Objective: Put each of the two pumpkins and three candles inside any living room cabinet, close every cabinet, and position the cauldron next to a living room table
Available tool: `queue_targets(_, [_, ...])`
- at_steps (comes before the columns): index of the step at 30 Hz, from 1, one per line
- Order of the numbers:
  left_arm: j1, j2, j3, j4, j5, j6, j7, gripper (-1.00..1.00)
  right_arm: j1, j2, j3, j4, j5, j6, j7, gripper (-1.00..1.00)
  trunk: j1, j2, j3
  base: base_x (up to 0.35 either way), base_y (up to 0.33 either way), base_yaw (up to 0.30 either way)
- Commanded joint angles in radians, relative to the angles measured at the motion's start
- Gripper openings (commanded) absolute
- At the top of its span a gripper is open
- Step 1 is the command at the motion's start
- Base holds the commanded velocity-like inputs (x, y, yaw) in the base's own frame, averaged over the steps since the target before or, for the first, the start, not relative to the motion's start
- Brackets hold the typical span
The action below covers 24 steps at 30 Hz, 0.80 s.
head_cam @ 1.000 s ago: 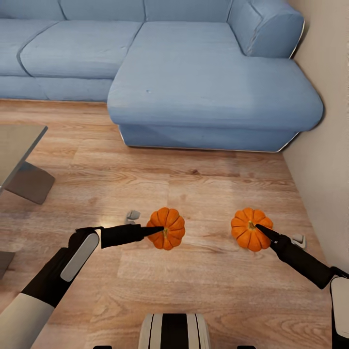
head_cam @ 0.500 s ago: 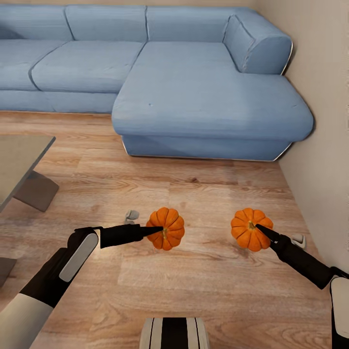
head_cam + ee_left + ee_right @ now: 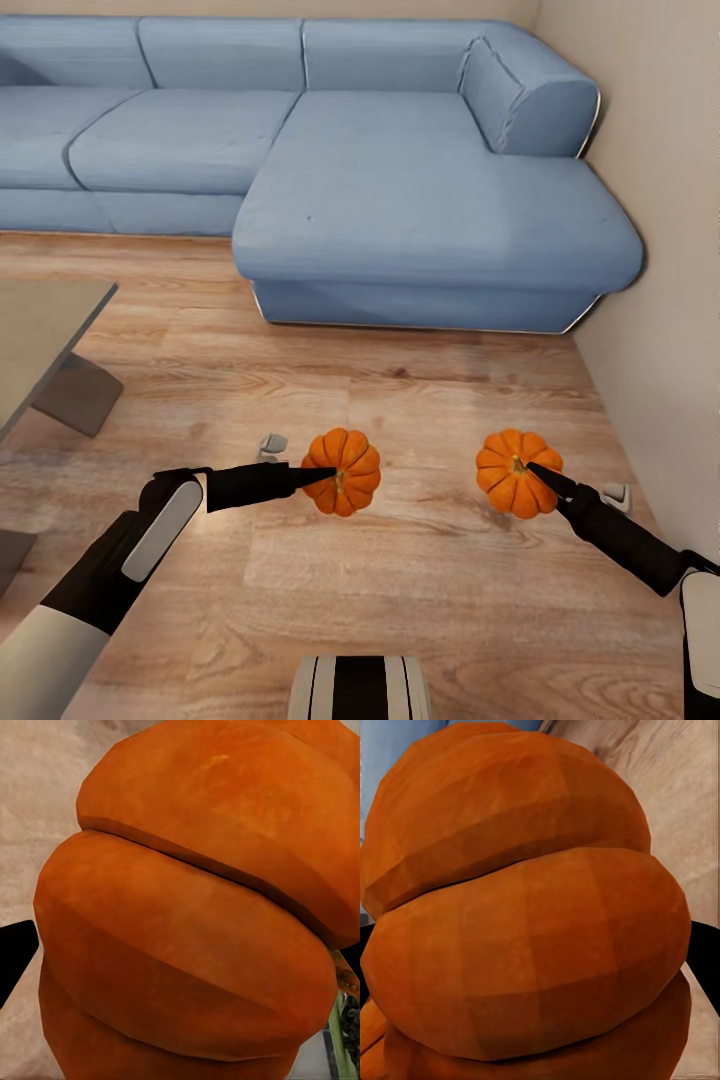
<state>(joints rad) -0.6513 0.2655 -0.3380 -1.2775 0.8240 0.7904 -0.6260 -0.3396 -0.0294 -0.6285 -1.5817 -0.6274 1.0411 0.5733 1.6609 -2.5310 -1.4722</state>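
Note:
Two orange ribbed pumpkins hang just above the wood floor in the head view. The left pumpkin [image 3: 345, 472] sits in my left gripper [image 3: 333, 476], whose dark fingers [image 3: 262, 483] reach it from the left. My right gripper [image 3: 537, 472] is shut on the right pumpkin [image 3: 510, 474]. Each wrist view looks straight at orange ribs, the left pumpkin [image 3: 187, 915] and the right pumpkin [image 3: 525, 915], with black finger edges at the sides. One small grey part of my left gripper shows left of the left pumpkin. A grey part of my right gripper shows near the right wall. The glossy table [image 3: 40, 340] shows at the left edge.
A large blue corner sofa [image 3: 400, 190] spans the back, its chaise reaching toward me. A beige wall [image 3: 660, 300] runs down the right side. The table's dark base [image 3: 80, 395] stands on the floor at the left. My own base [image 3: 360, 688] shows at the bottom.
The camera shifted a little a second ago, so the sofa and table sit differently in the picture. Both arms and their pumpkins have kept their places.

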Motion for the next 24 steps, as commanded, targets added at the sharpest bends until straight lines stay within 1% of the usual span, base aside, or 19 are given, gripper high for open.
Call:
queue_targets(1, [-0.001,0.001,-0.001,0.000,0.006,0.006,0.002,-1.00,-0.001,0.000,-0.002,0.000,0.003,0.006,0.011,-1.00,0.000,0.000,-0.001,-0.230,0.000,0.000])
queue_targets(11, [-0.001,0.004,-0.001,0.000,0.006,0.006,0.000,-1.00,-0.001,0.000,-0.001,-0.001,0.003,0.006,0.013,-1.00,0.000,0.000,-0.001,-0.301,0.000,0.000])
queue_targets(15, [-0.001,0.004,-0.001,0.000,0.006,0.006,0.000,-1.00,-0.001,0.000,-0.001,-0.001,0.003,0.006,0.017,-1.00,0.000,0.000,-0.001,-0.098,0.000,0.000])
queue_targets(24, [-0.001,0.005,-0.001,0.000,0.006,0.006,-0.003,-1.00,-0.001,0.000,-0.005,0.001,-0.008,0.006,0.012,-1.00,0.000,0.000,-0.001,-0.013,0.000,0.000])
